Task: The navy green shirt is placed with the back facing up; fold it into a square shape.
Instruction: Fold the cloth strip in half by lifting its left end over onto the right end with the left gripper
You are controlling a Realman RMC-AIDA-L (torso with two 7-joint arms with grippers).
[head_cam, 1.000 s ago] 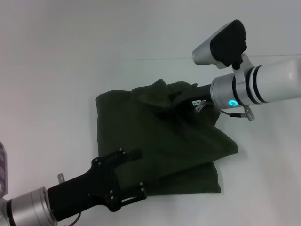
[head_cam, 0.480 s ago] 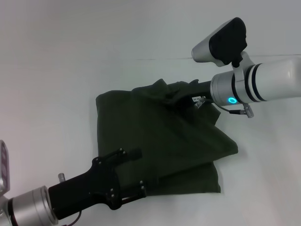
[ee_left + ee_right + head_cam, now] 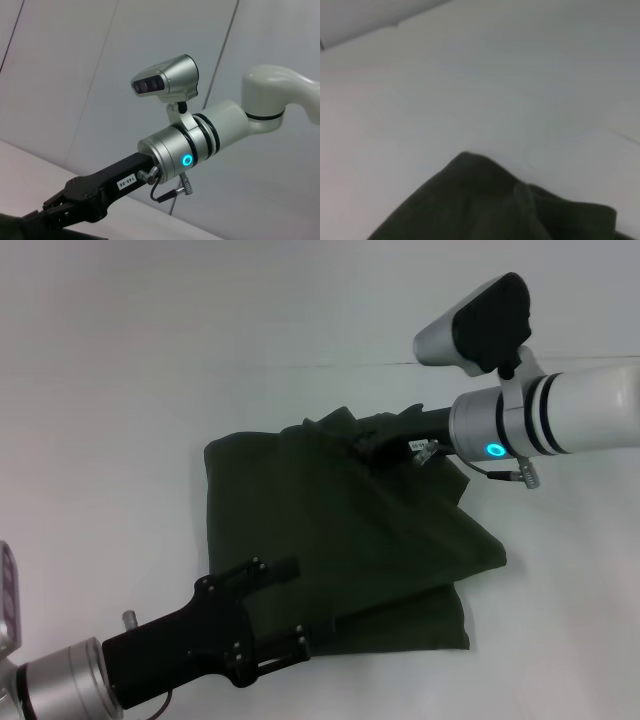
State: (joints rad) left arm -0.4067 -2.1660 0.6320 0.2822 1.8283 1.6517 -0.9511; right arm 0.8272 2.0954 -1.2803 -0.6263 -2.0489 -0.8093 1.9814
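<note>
The right hand (image 3: 385, 445) sits at the far edge of the navy green shirt (image 3: 330, 540), buried in a bunched ridge of cloth there; whether its fingers are parted or closed on the fabric cannot be told, since the folds hide them. The left hand (image 3: 285, 605) lies low at the shirt's near-left corner, its fingers spread over or just above the hem; it does not appear to be pinching anything, though contact cannot be confirmed. The shirt rests on the white worktop (image 3: 120, 390), roughly central, as a compact dark block. Judged progress: well advanced. The garment is already doubled over into a near-square, with left and near edges fairly straight. Outstanding: one layer juts out as a triangular flap toward the right, overhanging the lower layer, and the far edge is rumpled where the right hand is. Both need squaring and flattening. Orientation: the bundle's slightly longer axis runs from left to right, skewed a little; which end is the collar cannot be determined.
</note>
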